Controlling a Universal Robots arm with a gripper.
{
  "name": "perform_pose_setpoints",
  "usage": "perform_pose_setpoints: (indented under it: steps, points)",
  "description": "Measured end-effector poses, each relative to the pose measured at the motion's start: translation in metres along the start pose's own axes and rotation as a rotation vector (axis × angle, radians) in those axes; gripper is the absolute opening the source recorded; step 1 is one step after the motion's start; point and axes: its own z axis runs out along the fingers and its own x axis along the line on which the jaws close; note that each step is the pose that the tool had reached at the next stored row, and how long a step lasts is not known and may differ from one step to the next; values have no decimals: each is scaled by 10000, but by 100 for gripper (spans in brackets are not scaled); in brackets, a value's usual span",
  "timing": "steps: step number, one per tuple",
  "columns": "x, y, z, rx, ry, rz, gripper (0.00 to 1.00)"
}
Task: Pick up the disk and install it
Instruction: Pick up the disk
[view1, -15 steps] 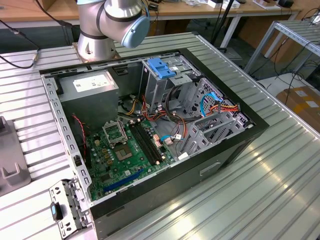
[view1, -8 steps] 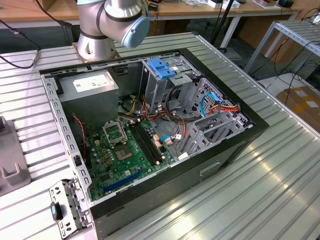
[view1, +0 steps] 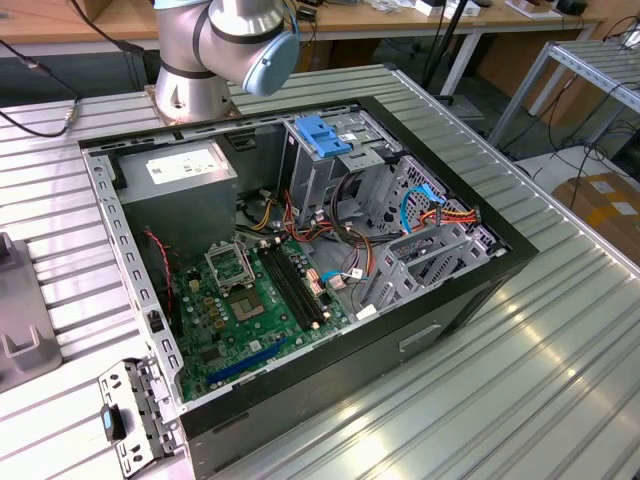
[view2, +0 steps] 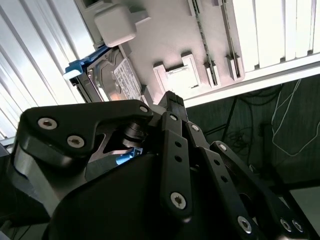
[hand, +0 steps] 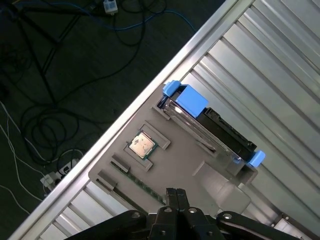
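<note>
Pick-up stage, approach only. Found disk (hand: 210, 122) seated in grey tray (hand: 170, 165) on counter (hand: 280, 65), untouched. Noted pincer (hand: 175, 195) clenched on nothing, hovering over tray, apart from disk. Judged necessary for grasp: part jaws, align across disk's narrow thickness, descend clear of tray walls.

Silver arm (view1: 190, 45), pale-blue joint cap (view1: 275, 60) — matte black claw (view2: 171, 100) links, silver screws (view2: 178, 200).
</note>
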Motion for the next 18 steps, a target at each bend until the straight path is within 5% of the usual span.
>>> perform_pose_setpoints:
  steps: [18]
  points:
    - [0, 0, 0, -12, -3, -419, 10]
